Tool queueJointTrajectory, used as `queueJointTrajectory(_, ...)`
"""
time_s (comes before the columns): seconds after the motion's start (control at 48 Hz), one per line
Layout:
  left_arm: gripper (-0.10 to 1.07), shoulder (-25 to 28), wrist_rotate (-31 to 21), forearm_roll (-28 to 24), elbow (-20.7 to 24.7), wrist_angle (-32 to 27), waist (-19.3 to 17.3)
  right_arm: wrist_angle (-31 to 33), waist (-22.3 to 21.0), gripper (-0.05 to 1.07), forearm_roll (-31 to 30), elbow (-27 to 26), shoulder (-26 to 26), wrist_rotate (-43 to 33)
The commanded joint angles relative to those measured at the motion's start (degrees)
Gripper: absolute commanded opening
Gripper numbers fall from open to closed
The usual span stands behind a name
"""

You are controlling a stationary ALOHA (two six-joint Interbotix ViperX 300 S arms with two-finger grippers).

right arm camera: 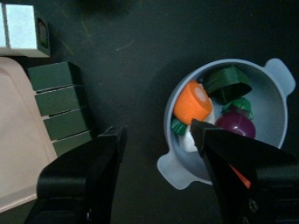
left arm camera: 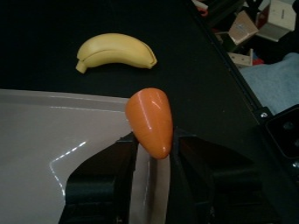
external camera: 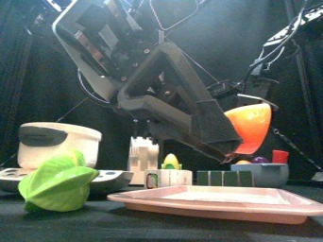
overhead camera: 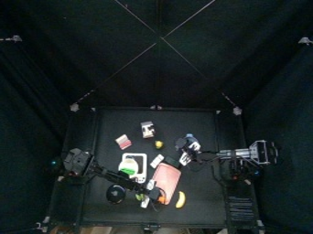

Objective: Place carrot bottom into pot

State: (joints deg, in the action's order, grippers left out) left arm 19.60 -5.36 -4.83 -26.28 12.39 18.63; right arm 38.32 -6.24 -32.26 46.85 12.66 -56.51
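Left gripper (left arm camera: pixel 149 179) holds the orange tapered plastic carrot bottom (left arm camera: pixel 152 122) beside the pale pink tray (left arm camera: pixel 47 122); carrying it to the pale blue two-handled pot (right arm camera: pixel 263 109) looks next; right gripper (right arm camera: pixel 158 144) hovers wide over it.

The right claw (right arm camera: pixel 158 149) hangs with jaws apart above a pale blue pot (right arm camera: pixel 263 131) holding orange, green and purple toy pieces.
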Motion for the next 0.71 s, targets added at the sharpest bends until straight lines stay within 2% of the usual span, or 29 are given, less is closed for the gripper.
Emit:
queueJointTrajectory(0.0,0.73,-2.29,0.0,-0.09,0.35,0.18,-0.18,-0.18,0.18,0.93,-0.09,-0.53,0.7,-0.09)
queueJointTrajectory(0.312,0.73,-8.17,0.09,-0.26,-4.13,0.18,-2.02,-0.18,0.35,0.93,-0.09,-0.44,0.62,-0.09)
queueJointTrajectory(0.542,0.73,-17.67,0.09,-1.32,-11.87,-0.26,-4.66,-0.18,0.35,0.93,-0.09,-0.44,0.7,-0.09)
queueJointTrajectory(0.688,0.73,-25.05,0.0,-1.32,-17.4,-2.72,-6.06,-0.18,0.26,0.93,-0.09,-0.53,0.7,0.0)
